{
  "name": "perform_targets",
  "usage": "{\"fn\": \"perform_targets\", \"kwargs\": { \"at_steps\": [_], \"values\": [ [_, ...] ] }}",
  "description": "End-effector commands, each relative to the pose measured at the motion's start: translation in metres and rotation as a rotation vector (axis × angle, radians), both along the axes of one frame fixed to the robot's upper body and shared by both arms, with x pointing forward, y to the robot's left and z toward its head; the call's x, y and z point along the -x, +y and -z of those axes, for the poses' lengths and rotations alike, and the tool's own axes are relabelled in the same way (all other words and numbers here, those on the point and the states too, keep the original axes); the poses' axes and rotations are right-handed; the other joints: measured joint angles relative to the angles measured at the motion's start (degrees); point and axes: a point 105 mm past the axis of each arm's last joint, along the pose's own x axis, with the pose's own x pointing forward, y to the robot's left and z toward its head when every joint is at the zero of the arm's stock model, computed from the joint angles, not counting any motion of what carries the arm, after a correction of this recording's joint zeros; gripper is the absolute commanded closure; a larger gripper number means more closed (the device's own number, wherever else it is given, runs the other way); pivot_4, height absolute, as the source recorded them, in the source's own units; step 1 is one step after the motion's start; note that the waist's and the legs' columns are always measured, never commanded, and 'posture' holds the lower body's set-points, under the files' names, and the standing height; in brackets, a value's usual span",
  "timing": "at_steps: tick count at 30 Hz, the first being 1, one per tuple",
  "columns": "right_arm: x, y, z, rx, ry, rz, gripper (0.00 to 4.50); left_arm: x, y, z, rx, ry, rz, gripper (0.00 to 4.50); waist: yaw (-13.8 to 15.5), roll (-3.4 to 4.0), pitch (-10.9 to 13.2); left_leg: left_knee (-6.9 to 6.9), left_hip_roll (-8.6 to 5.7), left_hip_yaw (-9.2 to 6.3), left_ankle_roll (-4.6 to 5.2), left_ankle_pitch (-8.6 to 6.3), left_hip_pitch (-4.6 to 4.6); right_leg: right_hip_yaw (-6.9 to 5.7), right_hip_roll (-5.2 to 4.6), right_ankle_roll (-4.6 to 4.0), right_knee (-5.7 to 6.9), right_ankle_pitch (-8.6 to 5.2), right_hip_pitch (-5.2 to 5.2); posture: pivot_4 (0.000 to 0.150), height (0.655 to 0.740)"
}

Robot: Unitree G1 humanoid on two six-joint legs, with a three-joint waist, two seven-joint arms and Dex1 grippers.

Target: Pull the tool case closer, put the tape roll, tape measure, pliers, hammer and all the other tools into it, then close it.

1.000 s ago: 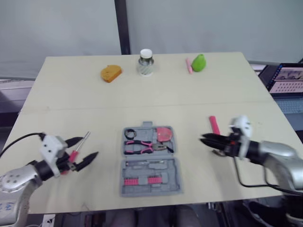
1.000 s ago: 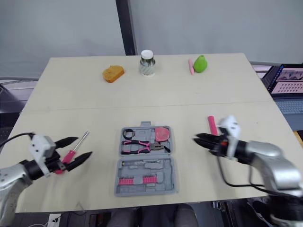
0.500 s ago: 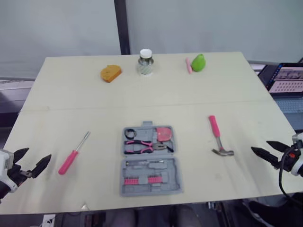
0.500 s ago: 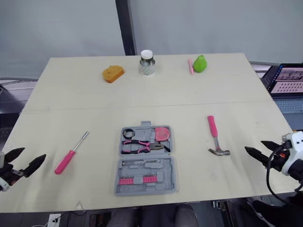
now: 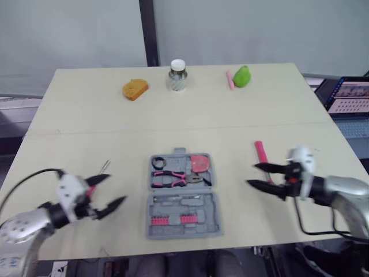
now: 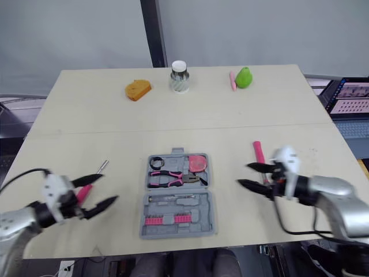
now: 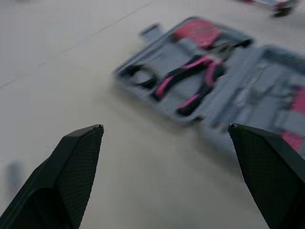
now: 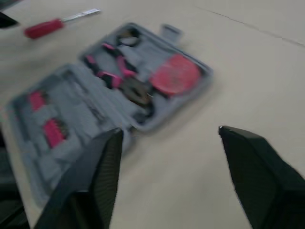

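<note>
Grey plastic, lid laid flat: the tool case (image 5: pixel 183 199) lies open at the table's near edge, between our two grippers. It holds the pliers (image 5: pixel 176 179), the pink tape measure (image 5: pixel 200 164) and the black tape roll (image 5: pixel 158 163).

The left gripper (image 5: pixel 115 188) hangs to the case's left, its black fingers spread wide and holding nothing. The right gripper (image 5: pixel 252 175) hangs to the case's right, equally wide and equally empty.

Just behind the left gripper lies the pink-handled screwdriver (image 6: pixel 85 192). Just behind the right lies the hammer (image 5: pixel 260 151), with its pink handle in sight and its head hidden by the gripper.

We judge the step in hand to be work at the tool case. To collect the two loose tools later, each gripper should drop low and close squarely across the fat handle, not the thin steel shaft. The hammer is best taken close to its head so it will not swing.

The right wrist view, looking across the case, gives us the whole screwdriver, handle and shaft. In the eye views the left gripper covers part of that handle.

Along the far edge stand an orange object (image 5: pixel 135 89), a white-lidded jar (image 5: pixel 177 75) and a green object (image 5: pixel 243 76). All are well apart from the work.
</note>
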Motion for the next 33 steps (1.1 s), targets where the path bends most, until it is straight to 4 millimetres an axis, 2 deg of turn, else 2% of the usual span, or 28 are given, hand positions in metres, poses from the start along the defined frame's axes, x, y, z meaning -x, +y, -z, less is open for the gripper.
{"fn": "perform_targets", "kwargs": {
  "at_steps": [1, 4, 11, 17, 22, 33],
  "values": [
    [0.01, 0.044, 0.0, 0.073, -0.027, -0.14, 2.91, 0.013, -0.031, 0.003, -0.032, 0.018, 0.17, 0.0, 0.0, 0.01, 0.0, 0.0, 0.0, -0.02, 0.0, 0.0, 0.0, -0.02, 0.0, 0.0, 0.0, 0.0, 0.0, 0.15, 0.74],
    [0.008, 0.074, 0.005, 0.116, -0.043, -0.201, 4.44, 0.021, -0.046, 0.011, -0.035, 0.045, 0.247, 0.0, -0.1, 0.01, 0.0, 0.0, -0.02, -0.03, 0.0, 0.0, -0.02, -0.02, 0.0, 0.0, -0.02, 0.0, 0.0, 0.15, 0.74],
    [0.007, 0.122, 0.025, 0.216, -0.065, -0.293, 4.48, 0.03, -0.052, 0.019, -0.04, 0.059, 0.268, 0.0, -0.1, 0.04, 0.0, 0.04, -0.03, -0.09, 0.0, 0.0, -0.05, -0.03, 0.01, 0.0, 0.03, 0.0, -0.03, 0.15, 0.74],
    [0.008, 0.144, 0.044, 0.268, -0.058, -0.331, 4.48, 0.036, -0.05, 0.022, -0.036, 0.07, 0.249, 0.0, -0.2, 0.04, 0.0, 0.06, -0.04, -0.12, 0.0, 0.0, -0.05, -0.04, 0.0, 0.0, 0.07, 0.0, -0.03, 0.15, 0.74],
    [0.001, 0.149, 0.057, 0.312, -0.065, -0.297, 4.48, 0.037, -0.048, 0.021, -0.035, 0.065, 0.222, 0.0, -0.2, 0.06, 0.0, 0.06, -0.03, -0.13, 0.0, 0.0, -0.02, -0.05, 0.01, 0.0, 0.19, 0.0, -0.07, 0.15, 0.74],
    [-0.011, 0.148, 0.068, 0.33, -0.064, -0.238, 4.48, 0.037, -0.045, 0.021, -0.041, 0.061, 0.204, 0.0, -0.3, 0.07, 0.0, 0.06, -0.03, -0.13, 0.0, 0.0, -0.01, -0.04, 0.01, 0.0, 0.22, 0.0, -0.07, 0.15, 0.74]
  ]
}}
